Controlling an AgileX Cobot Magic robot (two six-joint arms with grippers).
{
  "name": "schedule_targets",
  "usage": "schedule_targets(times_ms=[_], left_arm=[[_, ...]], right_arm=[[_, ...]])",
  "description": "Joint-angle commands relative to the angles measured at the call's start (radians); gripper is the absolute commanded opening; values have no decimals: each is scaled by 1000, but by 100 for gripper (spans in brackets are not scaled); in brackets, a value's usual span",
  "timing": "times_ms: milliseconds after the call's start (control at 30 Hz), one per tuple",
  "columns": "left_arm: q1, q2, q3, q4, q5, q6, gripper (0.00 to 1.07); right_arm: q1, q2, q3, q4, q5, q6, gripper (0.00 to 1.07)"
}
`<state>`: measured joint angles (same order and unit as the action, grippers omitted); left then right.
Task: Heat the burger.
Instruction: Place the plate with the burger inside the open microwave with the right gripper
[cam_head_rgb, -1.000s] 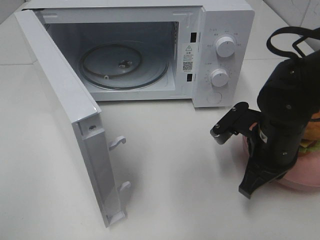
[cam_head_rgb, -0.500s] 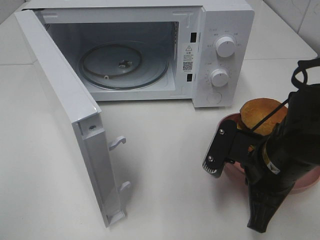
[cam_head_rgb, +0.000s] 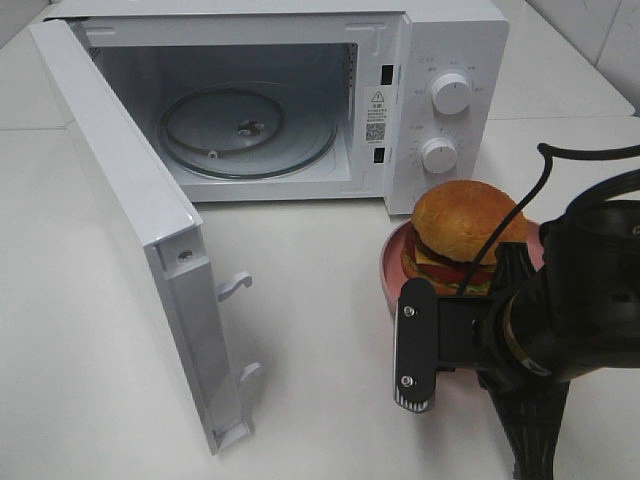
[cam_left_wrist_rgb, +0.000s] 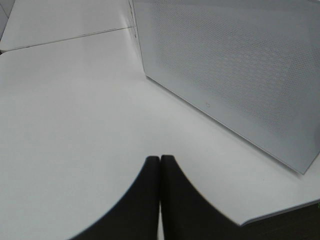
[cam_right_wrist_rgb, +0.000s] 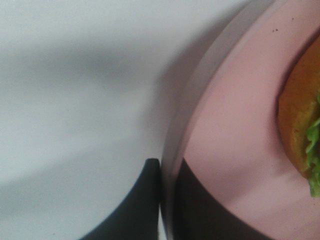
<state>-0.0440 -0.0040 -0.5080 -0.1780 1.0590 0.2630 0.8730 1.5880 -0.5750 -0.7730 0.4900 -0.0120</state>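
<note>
You're at the loading step: your right gripper (cam_right_wrist_rgb: 167, 172) is clamped on the rim of the pink plate (cam_head_rgb: 392, 262), the burger (cam_head_rgb: 462, 235) on it just before the microwave (cam_head_rgb: 440, 60) knobs, at 4 o'clock from the open cavity; your left gripper (cam_left_wrist_rgb: 159, 165) is pinched closed on nothing. Next, I'd judge, carry the plate level toward 10 o'clock onto the glass turntable (cam_head_rgb: 245, 130). The burger stands upright, glossy bun, cheese, tomato and lettuce neatly stacked.
</note>
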Motion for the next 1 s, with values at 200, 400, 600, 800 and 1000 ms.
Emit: schedule_targets(times_ms=[200, 400, 600, 800, 1000], left_arm=[[-3, -20, 2, -2, -10, 0, 0], [-3, -20, 2, -2, -10, 0, 0], [-3, -20, 2, -2, -10, 0, 0], [-3, -20, 2, -2, -10, 0, 0], [-3, -20, 2, -2, -10, 0, 0]], right_arm=[[2, -17, -5, -93, -26, -119, 0], [2, -17, -5, -93, -115, -311, 0], [2, -17, -5, -126, -155, -431, 0], [-1, -17, -5, -167, -156, -438, 0], [-1, -17, -6, -178, -226, -453, 0]])
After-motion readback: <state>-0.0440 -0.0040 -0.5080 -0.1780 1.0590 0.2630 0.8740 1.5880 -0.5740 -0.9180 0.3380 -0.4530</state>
